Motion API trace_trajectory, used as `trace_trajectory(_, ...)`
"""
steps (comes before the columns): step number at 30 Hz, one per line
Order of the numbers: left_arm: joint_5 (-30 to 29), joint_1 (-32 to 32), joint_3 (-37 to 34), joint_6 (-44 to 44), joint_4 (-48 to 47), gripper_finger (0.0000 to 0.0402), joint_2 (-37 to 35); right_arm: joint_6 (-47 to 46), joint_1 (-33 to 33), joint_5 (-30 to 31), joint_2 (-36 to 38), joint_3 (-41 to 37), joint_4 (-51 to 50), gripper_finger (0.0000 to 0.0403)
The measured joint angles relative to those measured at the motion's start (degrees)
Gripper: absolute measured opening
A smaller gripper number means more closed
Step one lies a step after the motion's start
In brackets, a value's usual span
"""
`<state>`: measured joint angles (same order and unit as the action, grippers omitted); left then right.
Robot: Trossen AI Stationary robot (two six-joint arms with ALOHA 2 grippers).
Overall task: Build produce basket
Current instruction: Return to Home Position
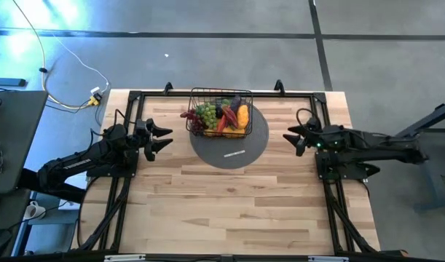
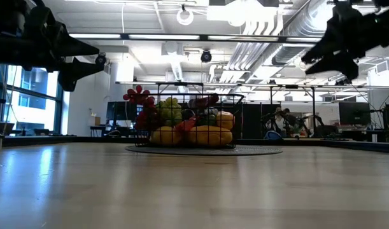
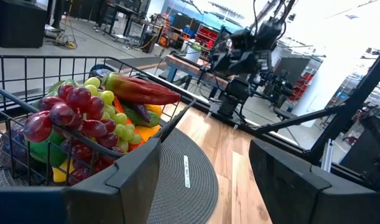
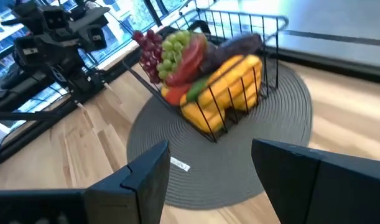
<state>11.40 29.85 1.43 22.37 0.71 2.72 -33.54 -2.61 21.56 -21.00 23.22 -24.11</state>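
Note:
The black wire basket (image 1: pixel 220 115) stands on a round grey mat (image 1: pixel 233 145) at the table's far middle. It is heaped with produce: purple grapes (image 3: pixel 71 118), green grapes (image 4: pixel 172 48), a red pepper (image 3: pixel 143 90) and yellow fruit (image 4: pixel 230 87). My left gripper (image 1: pixel 166 138) hovers open to the left of the mat, above the table, pointing level toward the basket. My right gripper (image 1: pixel 289 138) hovers open to the right of the mat, tipped slightly down toward it. Both grippers (image 3: pixel 205 180) (image 4: pixel 211 168) have nothing between their fingers.
A small white label (image 1: pixel 234 153) lies on the mat's near part. Black frame rails (image 1: pixel 127 182) run along the table's left, right and far sides. Bare wooden tabletop (image 1: pixel 222 211) stretches from the mat to the near edge.

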Motion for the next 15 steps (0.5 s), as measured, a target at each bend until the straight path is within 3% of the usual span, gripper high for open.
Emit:
trace_trajectory(9,0.02,0.00,0.00,0.00,0.00,0.0236,0.00,-0.76,0.00,-0.48,9.57,-9.69,1.42,0.0209)
trace_trajectory(15,0.01,0.00,0.00,0.00,0.00,0.0236,0.00,-0.01,0.02,-2.34,16.18,-12.13,2.63,0.0209)
